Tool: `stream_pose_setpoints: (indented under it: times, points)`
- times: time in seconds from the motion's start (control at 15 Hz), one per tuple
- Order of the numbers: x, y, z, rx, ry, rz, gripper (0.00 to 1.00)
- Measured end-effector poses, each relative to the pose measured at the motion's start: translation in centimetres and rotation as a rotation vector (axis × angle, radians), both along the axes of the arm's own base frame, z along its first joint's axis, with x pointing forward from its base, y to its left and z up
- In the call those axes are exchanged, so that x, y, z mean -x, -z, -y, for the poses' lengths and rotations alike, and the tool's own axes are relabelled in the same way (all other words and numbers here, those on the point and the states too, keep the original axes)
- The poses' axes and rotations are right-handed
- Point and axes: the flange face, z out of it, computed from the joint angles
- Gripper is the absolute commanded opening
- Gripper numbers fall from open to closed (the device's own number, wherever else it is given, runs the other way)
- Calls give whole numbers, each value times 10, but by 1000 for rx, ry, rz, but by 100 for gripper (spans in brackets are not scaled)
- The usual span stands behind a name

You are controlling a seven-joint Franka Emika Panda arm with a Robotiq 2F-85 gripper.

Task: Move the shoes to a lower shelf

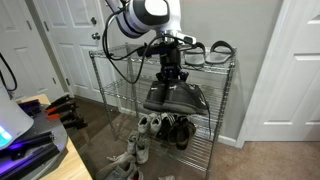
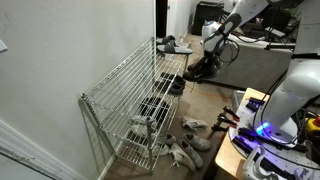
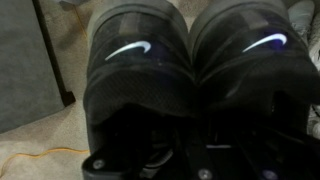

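Two black shoes [image 1: 176, 97], a pair, hang under the gripper [image 1: 172, 78] in an exterior view, at about the height of the lower shelf [image 1: 125, 98], the middle tier of the metal rack [image 1: 100, 70]. The grey sandals [image 1: 215, 50] lie on the top tier and the white sneakers [image 1: 148, 124] lie on the bottom tier, apart from the pair.

In an exterior view from the side, the shoes [image 2: 200, 69] appear just in front of the open side of the rack [image 2: 120, 100] and not on any tier, so I judge that they are carried.

In the wrist view the shoes [image 3: 140, 60] fill the picture, side by side, each with a white mark. The gripper [image 3: 180, 165] comes in at the bottom edge and looks closed on the pair where the two shoes meet, though its fingers are dark and hard to separate.

In my judgement the pair is already off the top tier. What is left is to bring it in over the middle tier, set it down and release it.
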Motion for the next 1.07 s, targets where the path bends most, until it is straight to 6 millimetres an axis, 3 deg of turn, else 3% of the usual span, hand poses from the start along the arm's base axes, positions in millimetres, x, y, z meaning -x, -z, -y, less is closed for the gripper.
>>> stream_pose_setpoints:
  times: [0.27,0.33,0.73,1.07]
  points:
    - [-3,7,2,0,-10,-10,17]
    - [-3,6,2,0,-10,-9,4]
    - [-1,26,-3,-128,-107,-120,4]
    - [-29,27,0,-204,-255,-217,4]
